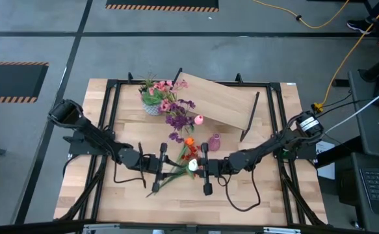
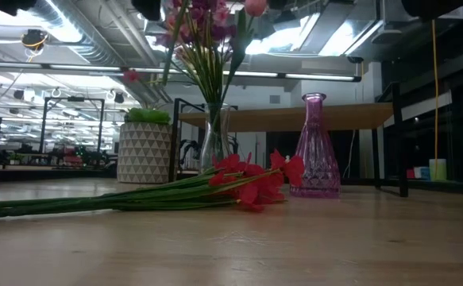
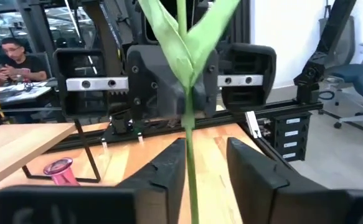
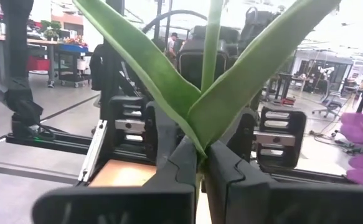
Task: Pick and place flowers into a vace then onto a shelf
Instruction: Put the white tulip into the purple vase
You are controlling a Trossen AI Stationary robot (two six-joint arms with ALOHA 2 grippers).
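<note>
- High view: both arms meet mid-table, nearer the front edge. Left gripper (image 1: 162,158) and right gripper (image 1: 204,162) face each other over a white flower (image 1: 192,166), w/ loose red flowers (image 1: 188,151) lying just beside. Clear vase (image 1: 177,121), already holding pink and purple blooms, stands toward the back edge next to a white pot (image 1: 151,107). Pink vase (image 1: 214,142) is empty, near the shelf (image 1: 218,101), which sits tilted at the back right.
- Low view: red flowers (image 2: 251,181) lie flat on the table in front of the clear vase (image 2: 214,137) and pink vase (image 2: 315,147); grippers not seen here.
- Left wrist view: fingers (image 3: 166,171) spread, green stem (image 3: 190,162) running between them w/o contact on either pad.
- Right wrist view: fingers (image 4: 228,177) pressed together, pinching the stem (image 4: 211,43) at its leaf fork.
- Step, as I read it: hand-over, right now has the flower, left letting go. Next: left backs off clear of the leaves, right carries the stem upright to a vase mouth, stem end down. Shelf step not begun.
</note>
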